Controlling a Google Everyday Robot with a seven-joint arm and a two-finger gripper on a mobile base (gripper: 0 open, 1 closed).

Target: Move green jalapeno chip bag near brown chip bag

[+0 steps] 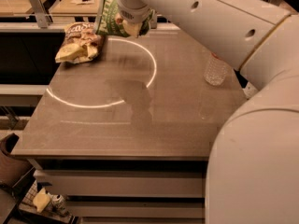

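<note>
The robot's white gripper (132, 28) clasps a large light-green foil chip bag (108, 14) in its fingers above the far edge of the grey-brown bench (140, 125). The bag, lettered in white, stands tilted and creased, just beside a smaller crumpled dark-brown chip bag (77, 43) lying at the bench's far corner. A clear plastic bottle (215, 71) stands well apart.

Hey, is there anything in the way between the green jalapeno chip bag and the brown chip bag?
Nothing visible. The gripper holds the green jalapeno chip bag at the far edge of the table, right next to the brown chip bag. The water bottle stands off to the other side.
</note>
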